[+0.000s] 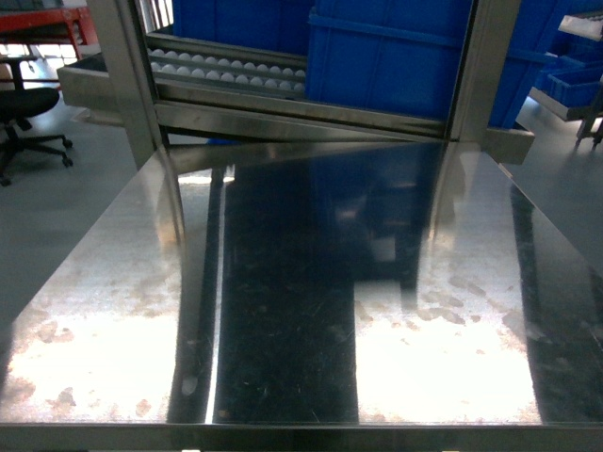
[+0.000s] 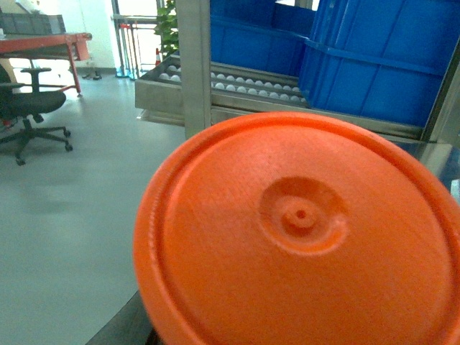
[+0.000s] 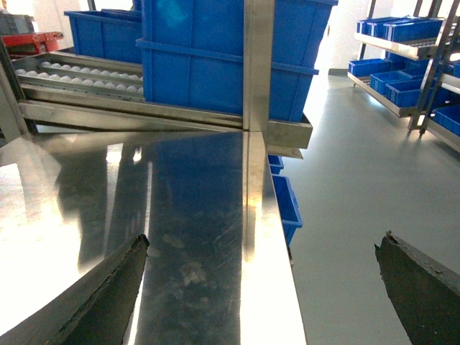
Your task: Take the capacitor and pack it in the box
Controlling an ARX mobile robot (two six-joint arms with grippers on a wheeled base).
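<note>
While the head camera looks down across the polished stainless-steel counter (image 1: 301, 311), neither arm nor either claw shows in that view, and the sheet mirrors the dark uprights and blue shapes behind it. Beyond the far edge stands a steel rack with a sloping roller track of white wheels (image 1: 226, 68) and large blue plastic bins (image 1: 386, 56) resting on it. A black office chair (image 1: 24, 104) sits on the grey floor at the left.

From the right wrist camera, the right claw (image 3: 262, 287) hangs above the counter's right edge with its two dark fingers (image 3: 108, 295) spread wide apart and nothing between them. More blue bins on shelving (image 3: 402, 50) stand at the far right.

From the left wrist camera, a round orange plastic disc with a raised rim and a small central dimple (image 2: 302, 237) fills most of the picture; the left claw is closed on the disc. The pale pink box and the capacitor appear in none of the views.
</note>
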